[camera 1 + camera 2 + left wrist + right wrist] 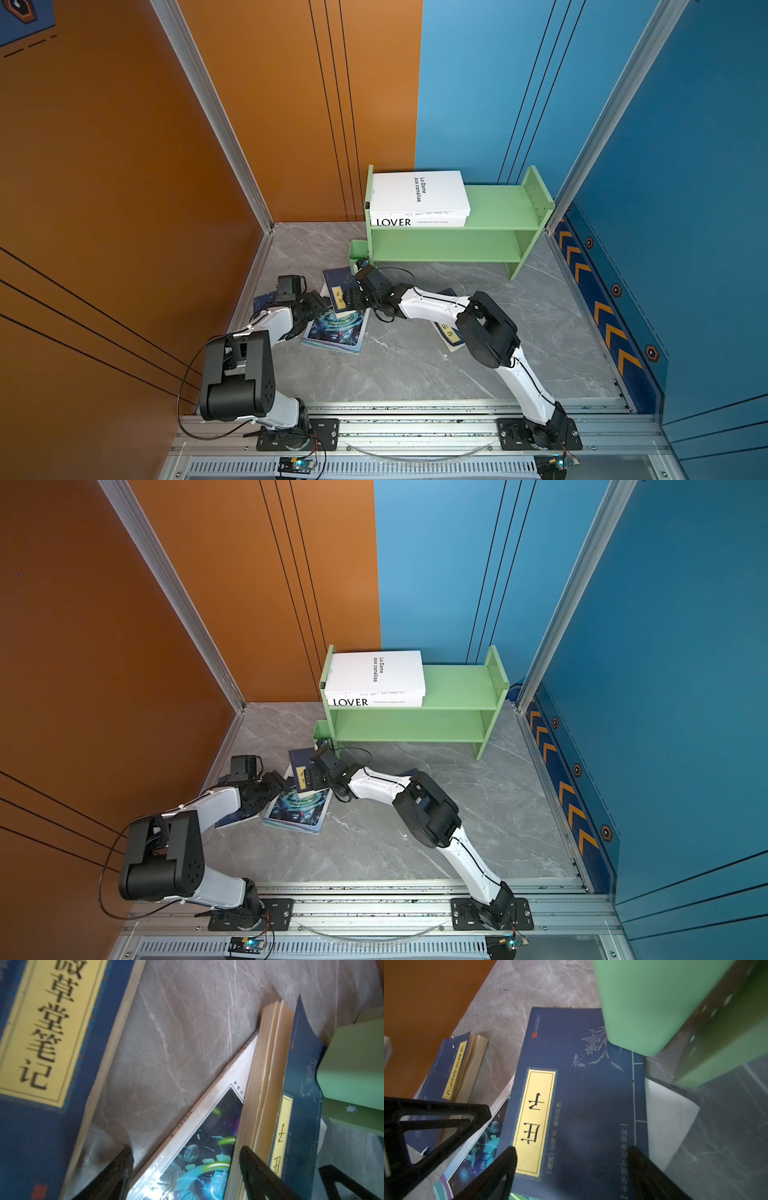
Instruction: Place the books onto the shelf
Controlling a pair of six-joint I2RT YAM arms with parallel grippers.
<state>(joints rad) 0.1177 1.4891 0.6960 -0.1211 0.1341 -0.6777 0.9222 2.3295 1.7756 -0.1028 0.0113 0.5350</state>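
Note:
Two white books [415,193] lie stacked on the top tier of the green shelf [494,208] [457,688], the lower one lettered LOVER. In both top views the teal magazine [338,332] [297,812] lies on the floor with a navy book [338,286] [581,1084] slanting across it. My right gripper [573,1153] [351,297] hovers open over that navy cover, fingers astride its yellow label and spine side. My left gripper [186,1152] [318,307] is open, with the magazine's corner [207,1157] between its fingers. One fingertip [247,1153] is beside the navy book's page edge.
A second navy book [41,1126] [450,1068] lies left of the magazine near the orange wall. A third [451,334] is partly hidden under my right arm. The shelf's little green cup [358,251] [643,1001] stands close above the navy book's far corner.

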